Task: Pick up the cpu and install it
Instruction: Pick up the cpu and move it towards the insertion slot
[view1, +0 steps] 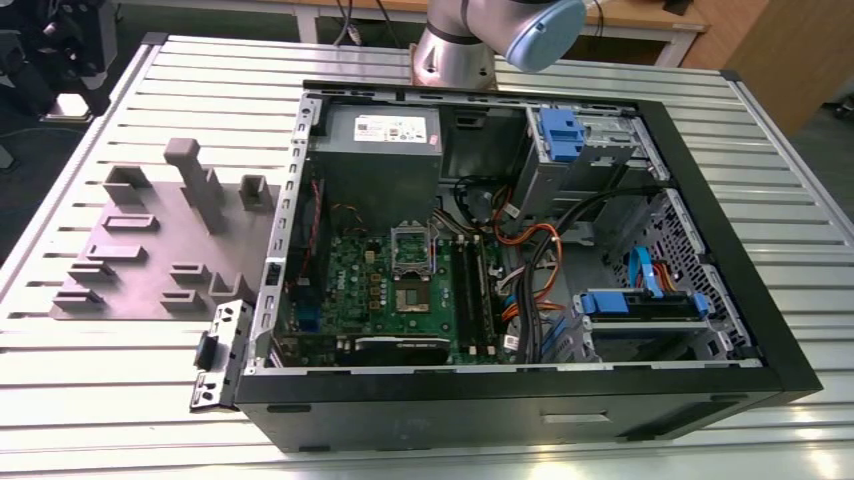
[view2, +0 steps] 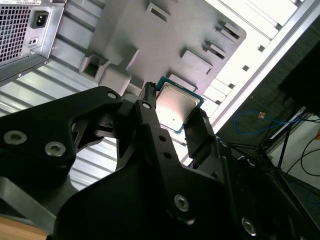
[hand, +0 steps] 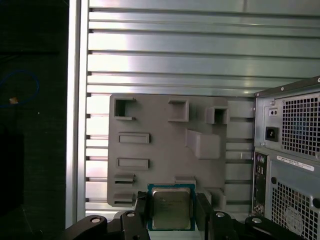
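The cpu (hand: 171, 210) is a small square chip with a silver-grey top and a thin green rim. My gripper (hand: 171, 206) is shut on it, one black finger against each of two opposite edges. In the second wrist view the cpu (view2: 176, 104) sits between the same fingers (view2: 151, 107) of the gripper (view2: 174, 109). It hangs in the air above the grey holder tray (hand: 165, 145), which lies far below on the slatted table. In the exterior view the open computer case (view1: 534, 250) lies on its side, its motherboard socket (view1: 411, 262) showing with the metal frame raised.
The grey tray (view1: 147, 240) with upright blocks lies at the exterior view's left of the case. Inside the case are the power supply (view1: 380, 130), orange and black cables (view1: 534, 250) and blue drive brackets (view1: 641, 305). The arm's base (view1: 461, 50) stands behind the case. The case's rear panel (hand: 290, 150) stands beside the tray.
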